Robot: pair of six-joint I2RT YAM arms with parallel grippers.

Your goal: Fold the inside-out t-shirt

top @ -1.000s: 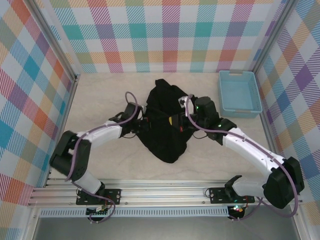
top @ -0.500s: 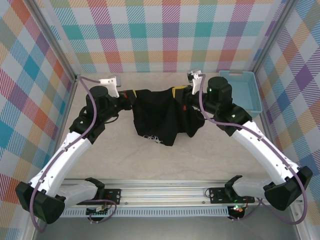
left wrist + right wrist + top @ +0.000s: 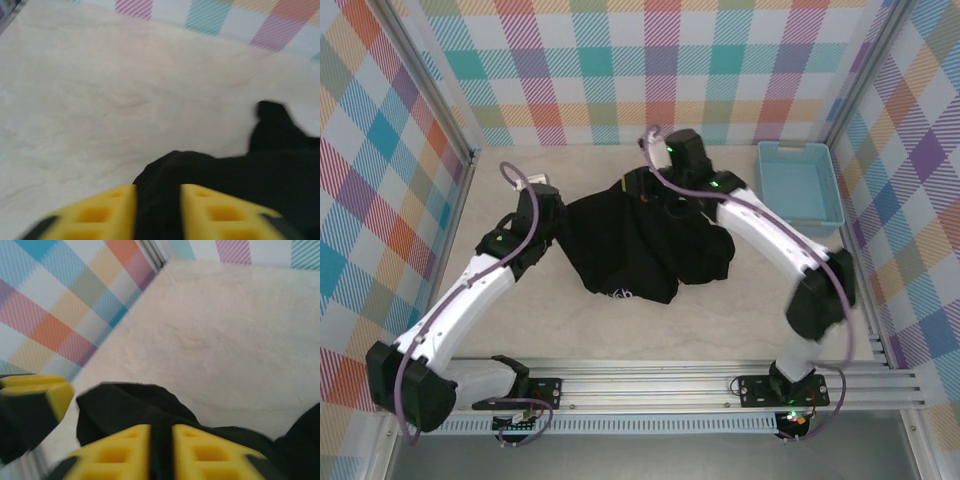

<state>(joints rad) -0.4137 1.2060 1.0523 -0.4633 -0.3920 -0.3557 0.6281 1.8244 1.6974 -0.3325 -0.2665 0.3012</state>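
The inside-out t-shirt (image 3: 640,250) is a black cloth, hanging between my raised grippers over the table's middle. My left gripper (image 3: 558,215) is at its left edge. In the left wrist view the yellow fingers (image 3: 107,210) stand parted, and black cloth (image 3: 210,175) fills the gap of the left gripper (image 3: 158,192). My right gripper (image 3: 655,190) is over the shirt's far edge. Its fingers (image 3: 122,450) are a narrow gap apart, with a fold of the shirt (image 3: 130,405) running through the right gripper (image 3: 161,432).
A light-blue basket (image 3: 800,185) stands at the back right, close to the right arm's forearm. Checked walls enclose the table on three sides, and a metal rail (image 3: 650,385) runs along the near edge. Bare tabletop (image 3: 650,330) lies in front of the shirt.
Half a second ago both grippers held the shirt stretched between them near the back. Now it still hangs between them above the table, both pairs of fingers have parted, and the right wrist has swung left.
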